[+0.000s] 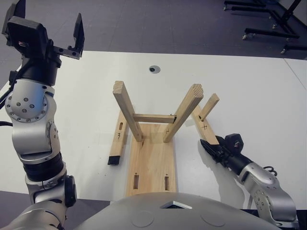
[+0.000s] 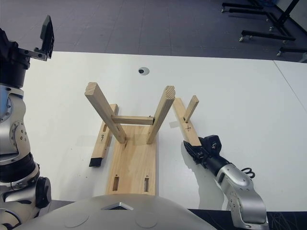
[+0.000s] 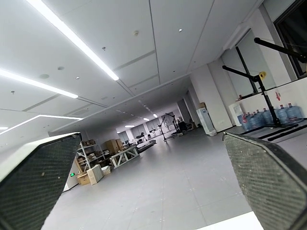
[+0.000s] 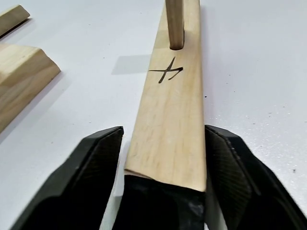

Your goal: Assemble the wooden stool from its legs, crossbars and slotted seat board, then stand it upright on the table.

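The slotted seat board (image 1: pixel 151 160) lies flat on the white table (image 1: pixel 249 96). Two legs (image 1: pixel 127 110) (image 1: pixel 184 112) stand tilted in its far slots, joined by a crossbar (image 1: pixel 153 118). A loose leg marked 3 (image 1: pixel 118 136) lies along the board's left edge. On the right lies the leg marked 4 (image 4: pixel 168 120) with a short crossbar (image 1: pixel 209 106) stuck in it. My right gripper (image 4: pixel 163 132) is open and straddles that leg's black-capped near end, a thin gap showing at one finger (image 4: pixel 96 163). My left gripper (image 1: pixel 48 21) is open and empty, held high over the table's far left corner.
A round hole (image 1: pixel 154 69) sits in the table behind the stool parts. Wheeled black frames (image 1: pixel 268 28) stand on the floor at the back right. Bare table spreads to the right and far side of the parts.
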### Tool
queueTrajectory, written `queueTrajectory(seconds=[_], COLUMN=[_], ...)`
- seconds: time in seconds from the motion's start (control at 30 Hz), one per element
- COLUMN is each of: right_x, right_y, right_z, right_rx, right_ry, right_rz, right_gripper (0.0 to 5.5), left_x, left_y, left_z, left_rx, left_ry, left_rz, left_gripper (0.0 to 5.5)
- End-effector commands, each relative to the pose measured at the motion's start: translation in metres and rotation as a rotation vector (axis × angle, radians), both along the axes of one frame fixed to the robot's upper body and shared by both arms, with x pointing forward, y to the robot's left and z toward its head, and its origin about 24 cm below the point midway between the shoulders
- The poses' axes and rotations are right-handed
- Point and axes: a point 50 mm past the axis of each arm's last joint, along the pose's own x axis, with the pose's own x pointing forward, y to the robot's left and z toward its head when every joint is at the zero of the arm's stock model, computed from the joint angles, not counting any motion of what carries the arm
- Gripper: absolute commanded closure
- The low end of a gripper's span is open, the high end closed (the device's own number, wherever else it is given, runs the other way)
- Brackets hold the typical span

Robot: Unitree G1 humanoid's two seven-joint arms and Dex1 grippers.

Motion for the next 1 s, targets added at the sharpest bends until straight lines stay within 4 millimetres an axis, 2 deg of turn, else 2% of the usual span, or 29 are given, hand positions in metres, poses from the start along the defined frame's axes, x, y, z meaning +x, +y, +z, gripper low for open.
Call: queueTrajectory(seconds=[0.03,0.33,0.4,0.47,0.57,0.63,0.67,0.77,0.83,0.93,1.0], right_x=[-0.006,0.007,0.029,0.05,0.074,0.085,0.088,0.083,0.075,0.063,0.055], right_y=[-0.002,0.005,0.005,0.004,0.002,0.001,0.003,0.009,0.014,0.032,0.044], right_z=[-0.012,-0.007,0.014,0.039,0.08,0.112,0.133,0.185,0.206,0.22,0.22], right_rx=[-0.006,0.074,0.173,0.304,0.489,0.598,0.672,0.858,0.927,0.945,0.964], right_ry=[0.082,0.035,-0.107,-0.243,-0.392,-0.483,-0.541,-0.666,-0.694,-0.655,-0.612], right_rz=[-0.021,-0.065,-0.072,-0.059,0.07,0.158,0.224,0.435,0.564,0.756,0.852], right_gripper=[3.27,3.39,3.39,3.4,3.43,3.43,3.43,3.43,3.43,3.43,3.43], left_x=[0.003,0.008,0.01,0.014,0.018,0.016,0.01,-0.009,-0.013,-0.013,-0.017], left_y=[-0.001,-0.001,0.003,0.008,0.005,-0.002,-0.01,-0.027,-0.035,-0.045,-0.053], left_z=[0.004,0.009,0.009,0.008,0.002,0.006,0.011,0.02,0.018,0.021,0.028], left_rx=[0.016,0.023,-0.067,-0.265,-0.476,-0.555,-0.566,-0.561,-0.55,-0.578,-0.602], left_ry=[0.004,-0.005,0.0,0.031,0.117,0.157,0.18,0.269,0.348,0.427,0.451], left_rz=[-0.016,-0.029,-0.06,-0.148,-0.386,-0.557,-0.697,-1.031,-1.133,-1.243,-1.348], left_gripper=[0.12,0.12,0.12,0.12,0.12,0.12,0.12,0.12,0.12,0.12,0.12])
